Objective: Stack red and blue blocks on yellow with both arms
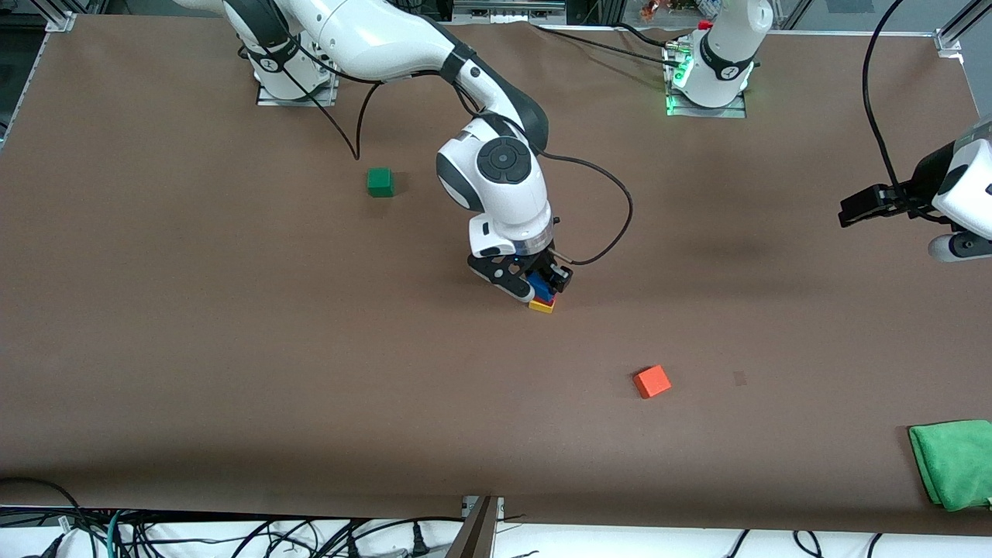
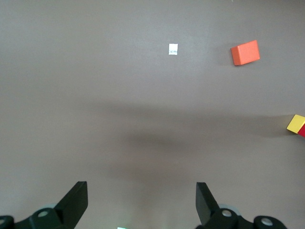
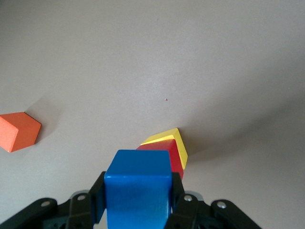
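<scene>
While the front view hides most of the stack under the right arm's wrist, the right wrist view shows it plainly: the right gripper (image 3: 138,200) has its fingers closed on the sides of the blue block (image 3: 138,188), which sits over the red block (image 3: 164,155), and the red block rests on the yellow block (image 3: 177,143). Whether blue touches red cannot be told. In the front view the right gripper (image 1: 533,285) stands over the stack near the middle of the desk (image 1: 194,325), with only slivers of the blue block (image 1: 540,284), red block (image 1: 547,297) and yellow block (image 1: 542,305) visible.

All three are cubes and show no long axis; the yellow and red blocks sit turned, a corner toward the front camera.

The left wrist view shows the left gripper (image 2: 142,202) spread wide and empty, over bare desk toward the left arm's end, where that arm waits. That view catches the yellow block (image 2: 296,123) at its edge, the orange-red cube (image 2: 245,52) and a small white tag (image 2: 173,48). The green cube (image 1: 380,182) and green cloth (image 1: 953,461) appear in the front view alone.
</scene>
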